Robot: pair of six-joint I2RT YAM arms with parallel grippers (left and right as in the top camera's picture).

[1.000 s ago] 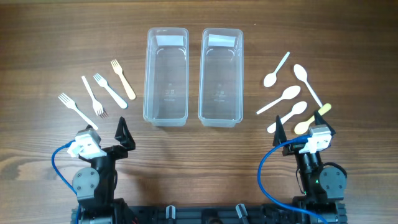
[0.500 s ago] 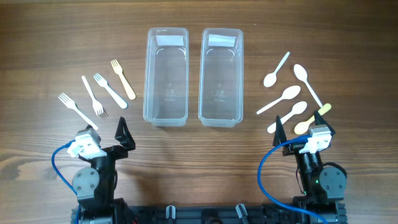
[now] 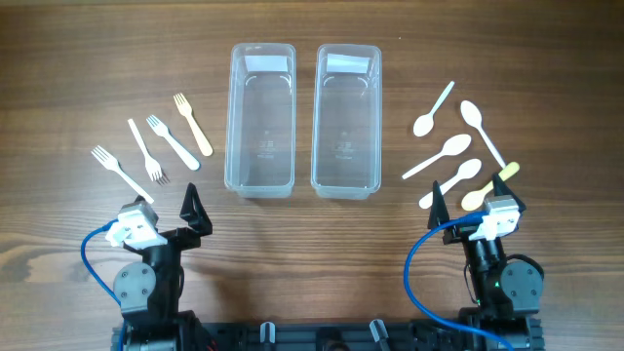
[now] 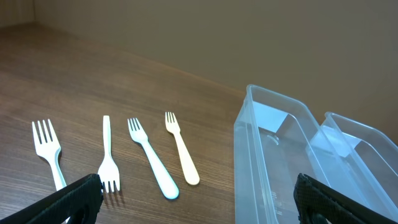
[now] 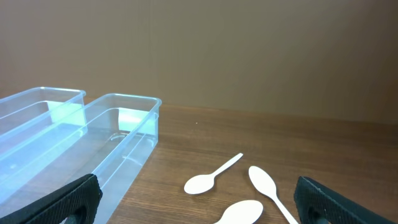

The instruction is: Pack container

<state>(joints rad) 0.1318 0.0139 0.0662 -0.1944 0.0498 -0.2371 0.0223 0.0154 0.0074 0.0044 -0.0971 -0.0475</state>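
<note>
Left arm [image 3: 146,278]: jaws fully apart, holding nothing, raised at the near edge of the table [image 3: 58,58]. Right arm [image 3: 502,278]: same condition. Forks [image 3: 173,142] lie ahead of the left jaws, apart from them; spoons [image 3: 454,148] lie just ahead of the right jaws. Two containers [image 3: 260,60] stand between, empty. Judged step: packing not begun. Next move calls for reaching to one utensil, straddling its handle and closing low against the table.

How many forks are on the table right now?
4, all left of the left container: the outermost white fork, the second white fork beside it, the pale blue fork, then the beige fork nearest the container. None looks hidden.
</note>
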